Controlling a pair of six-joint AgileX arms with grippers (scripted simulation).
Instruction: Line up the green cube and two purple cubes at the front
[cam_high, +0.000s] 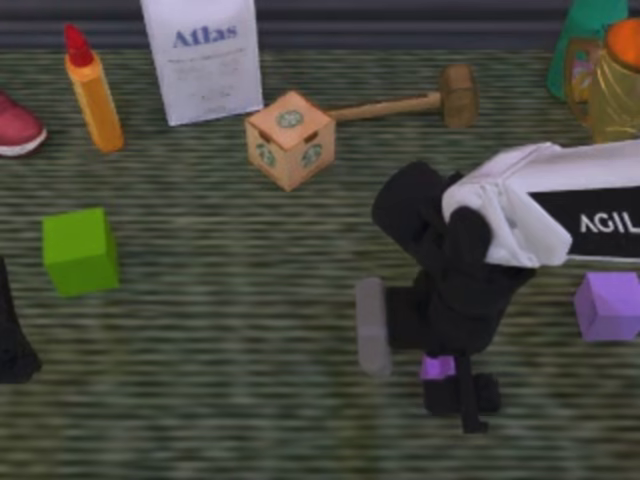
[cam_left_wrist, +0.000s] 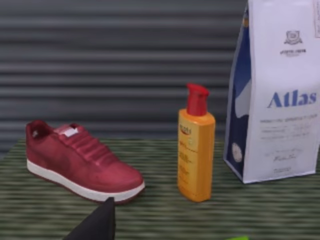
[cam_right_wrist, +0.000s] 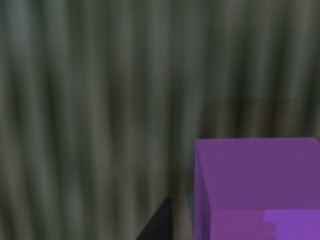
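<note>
Small vivid violet cube (cam_right_wrist: 255, 187) fills right wrist view, not gripped, between parted right jaws (cam_high: 452, 375) at surface front centre-right. Paler lavender cube (cam_high: 607, 306) rests near right edge. Bright lime-green cube (cam_high: 79, 250) sits far left. Left jaws (cam_high: 12, 345) parked at left edge, state indiscernible.

A red shoe (cam_left_wrist: 80, 165), an orange bottle (cam_left_wrist: 196, 147) (red cap) and a white Atlas bag (cam_left_wrist: 280, 95) are standing along the table's rear; a tan emblem cube (cam_high: 290, 139) is sitting beside a wooden mallet (cam_high: 420, 102).
</note>
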